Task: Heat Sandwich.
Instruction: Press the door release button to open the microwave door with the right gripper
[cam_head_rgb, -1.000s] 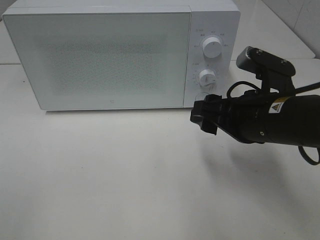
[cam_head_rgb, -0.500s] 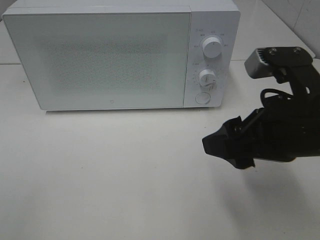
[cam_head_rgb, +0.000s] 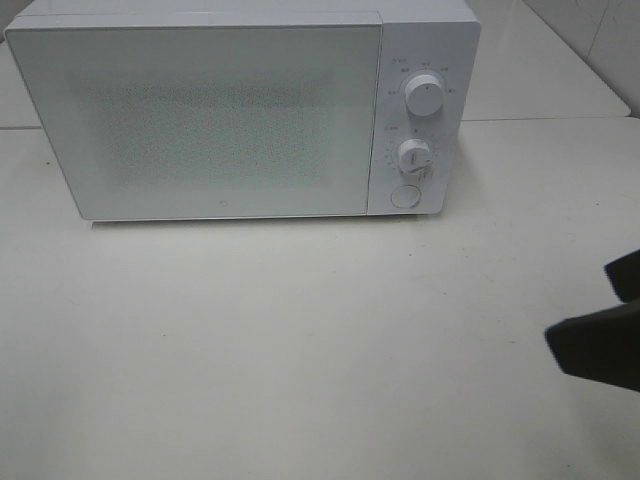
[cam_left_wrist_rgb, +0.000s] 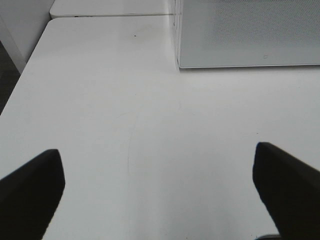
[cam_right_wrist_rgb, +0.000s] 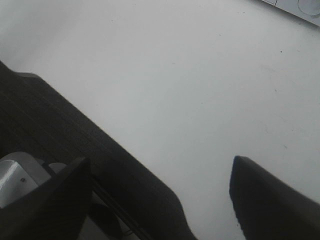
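The sandwich is out of view in every frame. The white microwave (cam_head_rgb: 200, 120) stands at the back of the table with its door shut; it also shows in the left wrist view (cam_left_wrist_rgb: 250, 32). My right gripper (cam_head_rgb: 580, 305) is only partly in view at the right edge of the exterior view, well away from the microwave. In the right wrist view the right gripper (cam_right_wrist_rgb: 160, 200) is open and empty above the table's edge. My left gripper (cam_left_wrist_rgb: 160, 195) is open and empty over bare table, in front of the microwave's left corner. It does not show in the exterior view.
The microwave's panel has two round knobs (cam_head_rgb: 424, 95) (cam_head_rgb: 414, 155) and a round button (cam_head_rgb: 404, 195). The white table (cam_head_rgb: 300, 350) ends at an edge with dark floor beyond it (cam_right_wrist_rgb: 75, 135). Another table edge runs along the left (cam_left_wrist_rgb: 20, 85).
My right arm has drawn back from the microwave's button, moving right and toward the front, until only the gripper tips remain in the exterior view. The microwave has not moved.
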